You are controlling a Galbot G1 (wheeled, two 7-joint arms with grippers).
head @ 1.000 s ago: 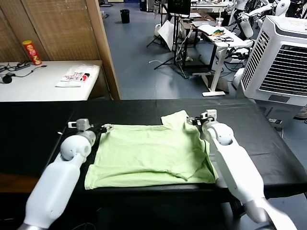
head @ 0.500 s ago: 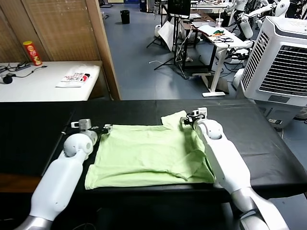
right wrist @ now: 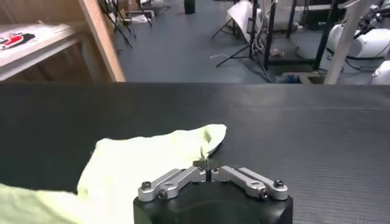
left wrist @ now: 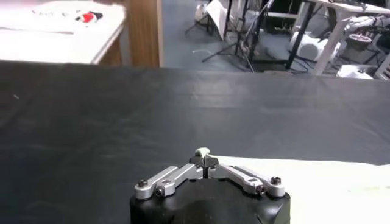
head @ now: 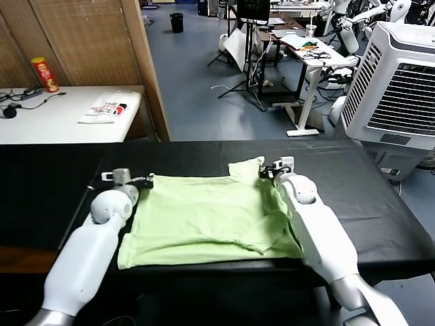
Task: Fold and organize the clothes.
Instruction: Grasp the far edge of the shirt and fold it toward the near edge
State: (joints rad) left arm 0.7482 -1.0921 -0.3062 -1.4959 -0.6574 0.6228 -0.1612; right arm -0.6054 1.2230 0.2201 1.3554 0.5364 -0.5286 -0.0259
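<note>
Within the last second both claws have gone from spread to clenched: the left gripper (head: 148,180) pinches the far-left corner of the shirt (head: 207,217), the right gripper (head: 265,173) the far-right edge by its sleeve, so a fold can probably begin. The shirt, thin pale-lime cloth, lies nearly flat and softly rumpled on the matte black table cover (head: 380,204).

A robotics lab: camera tripods (head: 239,64), cluttered desks (head: 316,58), other white robots (head: 353,20).
</note>
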